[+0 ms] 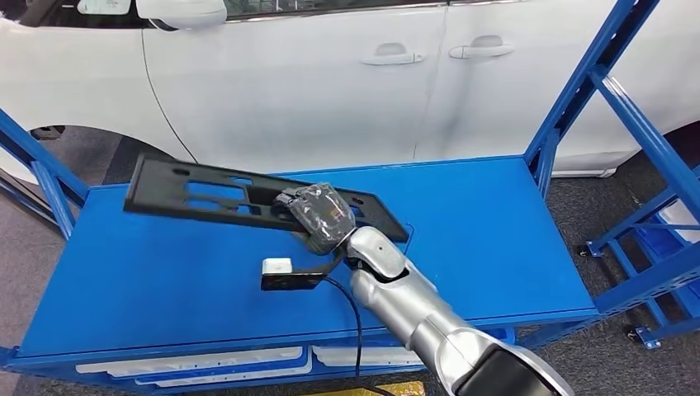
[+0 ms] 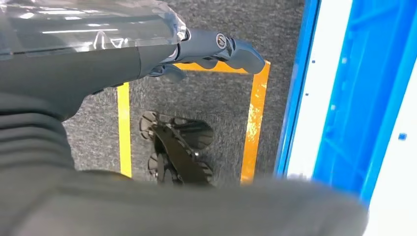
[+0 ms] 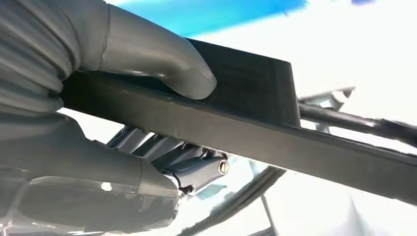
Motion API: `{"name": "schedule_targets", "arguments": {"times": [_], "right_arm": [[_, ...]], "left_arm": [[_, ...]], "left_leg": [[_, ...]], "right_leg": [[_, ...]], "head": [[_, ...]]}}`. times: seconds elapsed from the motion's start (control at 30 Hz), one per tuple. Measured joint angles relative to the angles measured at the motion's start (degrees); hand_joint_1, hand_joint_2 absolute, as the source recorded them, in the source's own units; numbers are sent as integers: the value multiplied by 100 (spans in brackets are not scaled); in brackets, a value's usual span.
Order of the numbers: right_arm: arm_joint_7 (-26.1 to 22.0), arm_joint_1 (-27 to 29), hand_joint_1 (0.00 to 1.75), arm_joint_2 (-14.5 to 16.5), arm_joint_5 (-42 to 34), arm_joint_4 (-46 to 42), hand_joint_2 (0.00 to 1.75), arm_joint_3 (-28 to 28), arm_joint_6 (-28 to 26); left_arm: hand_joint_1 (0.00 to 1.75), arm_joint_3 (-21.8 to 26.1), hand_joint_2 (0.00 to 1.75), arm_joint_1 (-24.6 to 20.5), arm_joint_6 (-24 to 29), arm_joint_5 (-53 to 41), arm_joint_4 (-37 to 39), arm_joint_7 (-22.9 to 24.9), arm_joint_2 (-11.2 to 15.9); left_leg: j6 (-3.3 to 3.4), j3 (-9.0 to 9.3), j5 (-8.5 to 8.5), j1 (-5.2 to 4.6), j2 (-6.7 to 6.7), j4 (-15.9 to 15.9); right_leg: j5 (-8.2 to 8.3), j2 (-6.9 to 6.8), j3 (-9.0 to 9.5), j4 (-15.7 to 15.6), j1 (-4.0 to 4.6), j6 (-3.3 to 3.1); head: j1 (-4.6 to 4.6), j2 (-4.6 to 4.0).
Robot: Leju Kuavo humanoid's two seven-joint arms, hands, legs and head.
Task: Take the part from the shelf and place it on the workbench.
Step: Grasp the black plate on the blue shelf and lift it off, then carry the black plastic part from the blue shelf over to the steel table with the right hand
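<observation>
The long black part [image 1: 239, 196] is held lengthwise above the blue workbench [image 1: 495, 239], its left end raised, the right hand [image 1: 320, 216] gripping its near edge, while the left hand [image 2: 211, 46] hangs open and empty

A car workshop or assembly area is shown. A white car [image 1: 330, 74] with two door handles is parked across the top of the head view, just behind a blue metal workbench [image 1: 495, 239]. Blue steel racking [image 1: 652, 148] is seen at the right edge. Grey carpet-like floor [image 2: 206, 93] is marked with yellow and orange tape lines [image 2: 253, 123] in the left wrist view. White flat panels [image 1: 206, 363], perhaps car parts, are stored under the bench at the bottom.
</observation>
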Motion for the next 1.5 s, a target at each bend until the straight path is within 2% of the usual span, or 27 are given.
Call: {"name": "schedule_targets", "arguments": {"times": [0.07,0.13,0.27,0.33,0.4,0.43,0.47,0.5,0.53,0.6,0.67,0.77,0.9,0.97,1.0,1.03,1.07,1.1,1.13,1.17,1.2,1.27,1.33,1.37,1.43,1.47,1.5], "right_arm": [[-400,263,175,-181,-1143,-841,175,-291,444],[-834,583,175,-368,-2440,-1788,175,-582,1054],[-1480,1257,175,-661,-4430,-3641,175,-1033,2396],[-1639,1545,175,-771,-5071,-4516,175,-1189,2939],[-1669,1844,175,-837,-5539,-5313,175,-1325,3324],[-1672,1989,175,-854,-5767,-5638,175,-1373,3494],[-1673,2115,175,-862,-6001,-5923,175,-1403,3644],[-1667,2218,175,-861,-6210,-6158,175,-1416,3789],[-1659,2293,175,-859,-6359,-6360,175,-1408,3966],[-1658,2371,175,-876,-6430,-6665,175,-1349,4370],[-1677,2427,175,-903,-6289,-6857,175,-1260,4823],[-1684,2488,175,-908,-6111,-7018,175,-1149,5208],[-1685,2484,175,-908,-6088,-7029,175,-1116,5252],[-1682,2476,175,-908,-6011,-7010,175,-1009,5248],[-1673,2471,175,-909,-5941,-6974,175,-890,5179],[-1661,2466,175,-910,-5874,-6937,175,-763,5091],[-1648,2464,175,-913,-5837,-6907,175,-670,5003],[-1631,2461,175,-915,-5806,-6880,175,-581,4913],[-1610,2459,175,-919,-5804,-6877,175,-545,4874],[-1579,2456,175,-925,-5803,-6877,175,-515,4846],[-1541,2454,175,-934,-5802,-6876,175,-488,4824],[-1462,2450,175,-963,-5803,-6865,175,-440,4796],[-1426,2435,175,-1009,-5812,-6839,175,-408,4773],[-1424,2423,175,-1039,-5818,-6819,175,-399,4758],[-1427,2405,175,-1105,-5830,-6764,175,-390,4738],[-1434,2402,175,-1139,-5831,-6725,175,-385,4732],[-1446,2402,175,-1170,-5828,-6685,175,-378,4726]], "left_arm": [[0,2,175,13,-29,-8,0,57,20],[0,2,175,17,-57,-16,0,145,34],[0,16,175,53,-92,-2,0,260,46],[0,32,175,48,-100,15,0,283,50],[0,56,175,42,-99,32,0,290,55],[0,67,175,42,-97,40,0,290,56],[0,75,175,41,-95,45,0,291,58],[0,81,175,41,-93,47,0,294,59],[0,82,175,39,-96,48,0,301,59],[0,82,175,30,-112,39,0,335,60],[0,82,175,15,-138,30,0,402,71],[0,84,175,-7,-156,43,0,479,93],[0,85,175,-10,-156,51,0,493,105],[0,87,175,-9,-148,52,0,545,112],[0,92,175,-4,-123,53,0,609,120],[0,96,175,0,-93,52,0,677,126],[0,99,175,2,-62,48,0,729,132],[0,102,175,4,-28,40,0,776,140],[0,102,175,-1,-12,29,0,794,145],[0,102,175,-5,2,15,0,807,150],[0,101,175,-7,13,4,0,820,153],[0,101,175,-4,22,-12,0,837,155],[0,101,175,-10,19,-24,0,843,155],[0,101,175,-16,13,-29,0,843,154],[0,100,175,-24,-5,-32,0,841,155],[0,101,175,-23,-18,-32,0,836,155],[0,101,175,-23,-29,-30,0,829,156]], "left_leg": [[24,378,385,-4,-1,-774],[79,613,507,-21,-10,-1261],[225,642,474,-18,-14,-1351],[291,660,475,-6,-7,-1373],[328,665,460,-10,-6,-1370],[332,669,452,-12,-6,-1368],[331,675,444,-13,-8,-1364],[324,686,434,-13,-10,-1358],[311,699,420,-13,-12,-1350],[271,716,384,-27,-12,-1324],[214,721,360,-46,-9,-1313],[126,748,358,-44,-9,-1343],[102,757,350,-41,-9,-1345],[69,633,119,-34,-6,-1025],[46,471,-84,-31,-4,-611],[32,392,-206,-28,-3,-346],[37,435,-177,-29,-3,-342],[57,569,-79,-31,-3,-519],[87,792,83,-43,-4,-936],[117,927,171,-56,-6,-1206],[146,979,203,-71,-8,-1332],[208,955,250,-79,-12,-1365],[284,923,339,-54,3,-1407],[319,892,389,-39,12,-1429],[358,792,466,-42,25,-1427],[359,733,505,-46,27,-1421],[355,671,543,-48,28,-1411]], "right_leg": [[-47,2,36,24,7,43],[-80,1,33,53,28,99],[-160,1,-4,130,21,215],[-438,2,-210,591,-2,274],[-784,2,-596,1373,-23,307],[-855,2,-747,1653,-32,315],[-817,1,-803,1730,-39,316],[-673,1,-745,1576,-44,308],[-460,1,-583,1221,-46,292],[-138,1,-221,451,-35,245],[-73,2,-79,143,-12,199],[-63,3,-64,107,-2,121],[-48,0,-50,81,-16,93],[-27,-20,-30,62,-25,52],[-14,-30,-31,60,-21,28],[-2,-39,-34,63,-14,8],[3,-39,-45,75,-4,5],[8,-39,-56,90,4,5],[13,-37,-62,105,13,18],[23,-36,-72,114,21,40],[38,-35,-84,119,25,68],[80,-32,-102,108,29,142],[-38,-27,-153,205,21,211],[-217,-25,-226,394,15,241],[-713,-25,-465,1080,-17,289],[-898,-25,-570,1434,-32,311],[-982,-25,-601,1650,-45,329]], "head": [[1,0],[1,0],[0,0],[1,0],[0,0],[0,0],[1,0],[0,0],[0,0],[1,0],[1,0],[0,0],[0,0],[0,0],[0,0],[0,0],[0,0],[0,0],[0,0],[0,0],[0,0],[0,0],[1,0],[1,0],[1,0],[0,0],[0,0]]}}
